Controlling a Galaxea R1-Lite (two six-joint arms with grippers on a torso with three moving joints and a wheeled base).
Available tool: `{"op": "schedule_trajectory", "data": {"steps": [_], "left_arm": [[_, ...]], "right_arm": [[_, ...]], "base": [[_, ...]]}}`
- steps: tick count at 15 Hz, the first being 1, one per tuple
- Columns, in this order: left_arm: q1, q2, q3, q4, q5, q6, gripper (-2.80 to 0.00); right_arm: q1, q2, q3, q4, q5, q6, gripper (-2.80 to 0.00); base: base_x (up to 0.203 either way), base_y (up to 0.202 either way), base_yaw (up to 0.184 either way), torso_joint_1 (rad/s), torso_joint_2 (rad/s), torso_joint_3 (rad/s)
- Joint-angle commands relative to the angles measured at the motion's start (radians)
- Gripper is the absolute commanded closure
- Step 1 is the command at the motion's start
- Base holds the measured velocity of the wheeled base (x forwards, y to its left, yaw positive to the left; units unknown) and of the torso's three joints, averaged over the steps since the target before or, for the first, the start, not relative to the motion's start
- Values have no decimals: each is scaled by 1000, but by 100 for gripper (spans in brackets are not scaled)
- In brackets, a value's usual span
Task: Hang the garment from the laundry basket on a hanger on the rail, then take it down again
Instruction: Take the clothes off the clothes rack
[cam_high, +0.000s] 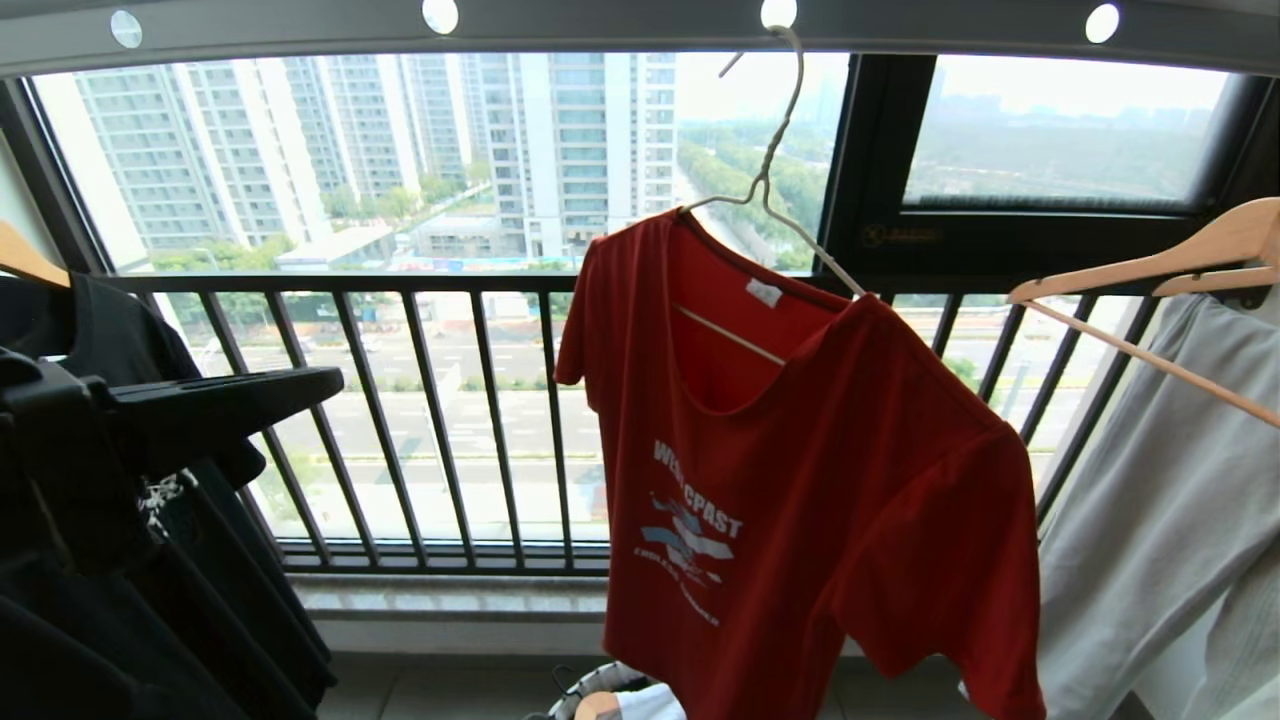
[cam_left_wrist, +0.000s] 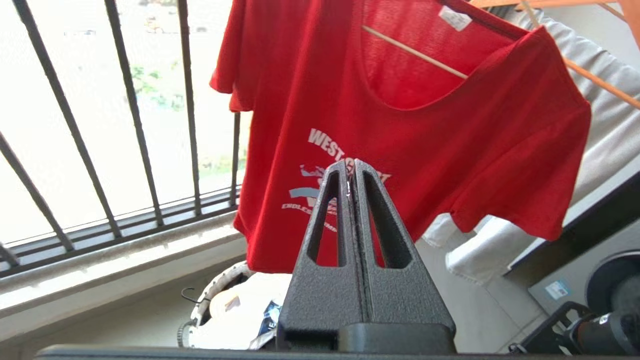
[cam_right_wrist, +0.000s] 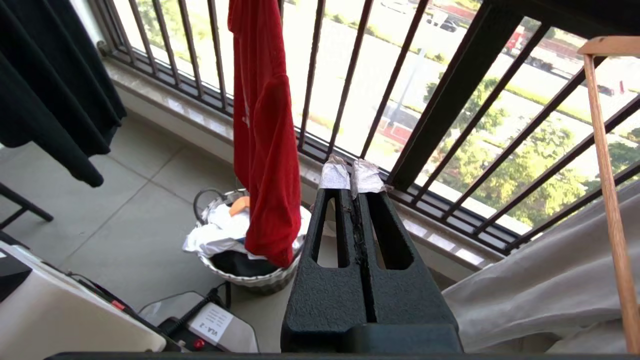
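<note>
Left gripper: jaws clenched, empty, just short of the bright red printed T-shirt. Right gripper: jaws clenched, empty, apart from it. The T-shirt hangs on the thin white wire hanger, hooked into the grey perforated metal rail. Below stands the round white-rimmed laundry basket. A wooden hanger hangs alongside.

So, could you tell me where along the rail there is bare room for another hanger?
Bare rail runs between the black T-shirt and the red garment on its wire hanger. It is crowded on the other side, where the wooden hanger and pale garment hang close.
</note>
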Motion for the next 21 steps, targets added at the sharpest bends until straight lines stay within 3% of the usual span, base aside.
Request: {"op": "schedule_trajectory", "data": {"steps": [1, 4, 6, 9, 11, 14, 18, 21], "left_arm": [[100, -172, 90, 0, 2, 4, 0], [309, -356, 165, 8, 20, 4, 0], [349, -486, 204, 60, 54, 4, 0], [367, -673, 300, 203, 84, 4, 0], [372, -685, 350, 236, 174, 5, 0], [375, -685, 315, 211, 152, 44, 0], [376, -686, 377, 208, 211, 84, 0], [376, -682, 289, 216, 179, 100, 0]], "right_arm": [[-72, -149, 81, -5, 3, 15, 0], [-158, -358, 237, -7, 2, 62, 0], [-209, -501, 346, -5, -2, 100, 0], [-245, -538, 409, 10, -130, 291, 0], [-272, -537, 411, 15, -139, 290, 0], [-374, -545, 435, 15, -117, 253, 0], [-378, -708, 640, -23, -82, 161, 0], [-378, -791, 839, -174, -70, 74, 0]], "base": [[0, 0, 0, 0, 0, 0], [0, 0, 0, 0, 0, 0], [0, 0, 0, 0, 0, 0], [0, 0, 0, 0, 0, 0], [0, 0, 0, 0, 0, 0], [0, 0, 0, 0, 0, 0], [0, 0, 0, 0, 0, 0], [0, 0, 0, 0, 0, 0]]}}
